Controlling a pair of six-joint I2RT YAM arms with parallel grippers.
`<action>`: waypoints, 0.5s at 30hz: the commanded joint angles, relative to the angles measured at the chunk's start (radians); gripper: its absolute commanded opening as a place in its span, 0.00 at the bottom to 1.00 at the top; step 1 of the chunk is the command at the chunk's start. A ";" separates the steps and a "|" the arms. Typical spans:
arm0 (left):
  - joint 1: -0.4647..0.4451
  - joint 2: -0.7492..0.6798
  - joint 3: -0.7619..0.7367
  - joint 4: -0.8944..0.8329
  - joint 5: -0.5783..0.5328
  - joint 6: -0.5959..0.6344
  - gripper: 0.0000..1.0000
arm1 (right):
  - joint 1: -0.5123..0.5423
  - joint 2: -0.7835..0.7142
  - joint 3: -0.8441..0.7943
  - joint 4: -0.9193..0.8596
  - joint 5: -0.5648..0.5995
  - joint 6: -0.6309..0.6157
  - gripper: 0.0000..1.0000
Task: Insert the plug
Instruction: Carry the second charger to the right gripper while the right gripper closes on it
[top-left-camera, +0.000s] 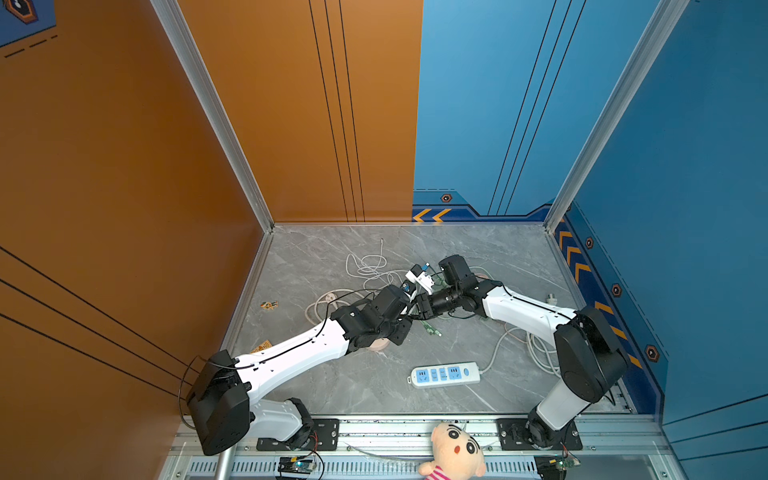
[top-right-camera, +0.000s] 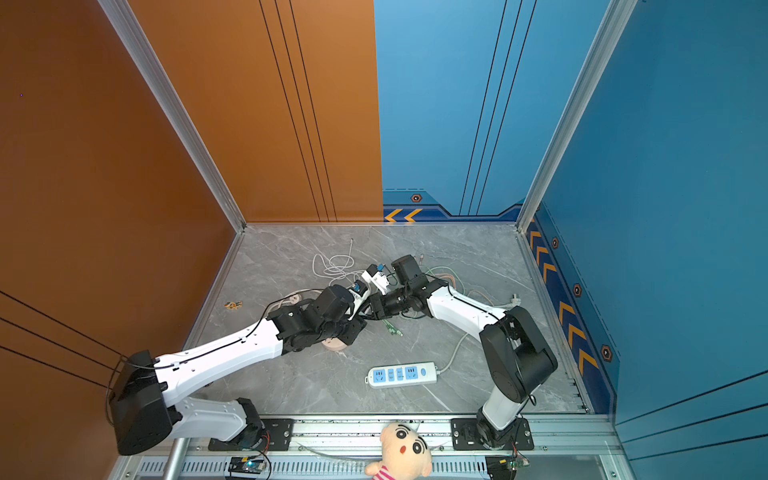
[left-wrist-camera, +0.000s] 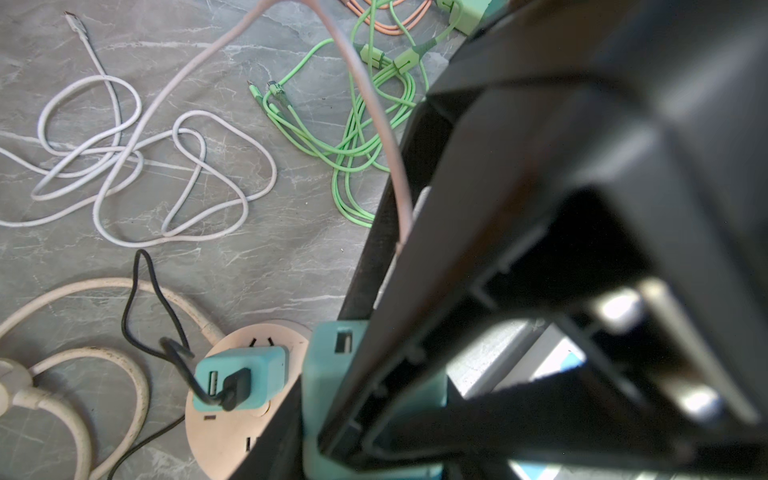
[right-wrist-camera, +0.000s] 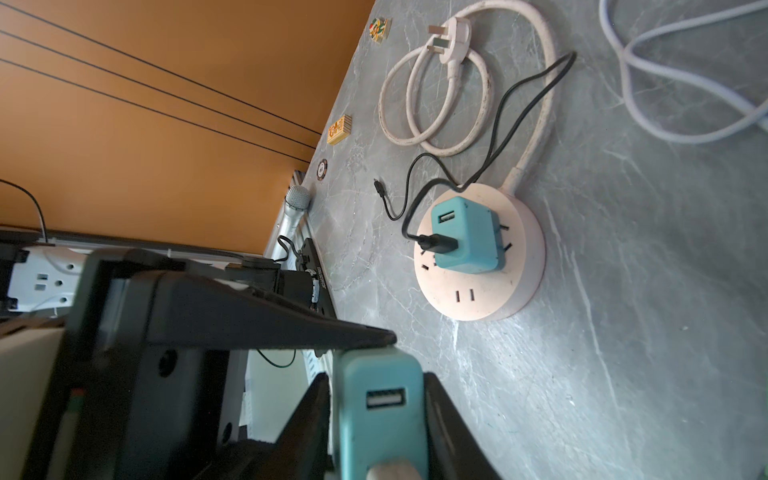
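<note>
Teal plug adapter (right-wrist-camera: 380, 419): aloft above table (right-wrist-camera: 623, 311), in no socket, clamped between right gripper (right-wrist-camera: 376, 376) fingers, pinched too by left gripper (top-left-camera: 407, 311). Round pink socket hub (right-wrist-camera: 478, 295): nearby on table, twin adapter (right-wrist-camera: 467, 237) seated, slots free. Pickup done; lowering, prong alignment and pressing home outstanding.

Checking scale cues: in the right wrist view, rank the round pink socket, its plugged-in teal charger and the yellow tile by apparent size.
1. round pink socket
2. plugged-in teal charger
3. yellow tile (farther off, so true size unsure)
</note>
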 joint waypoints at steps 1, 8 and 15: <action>0.021 -0.038 -0.001 0.094 -0.026 0.015 0.35 | 0.039 0.007 0.030 -0.103 -0.035 -0.086 0.24; 0.028 -0.063 -0.003 0.120 -0.102 -0.001 0.45 | 0.062 -0.049 0.003 -0.089 0.070 -0.149 0.00; 0.056 -0.148 -0.022 0.113 -0.162 -0.006 0.63 | 0.049 -0.070 0.013 -0.092 0.232 -0.113 0.00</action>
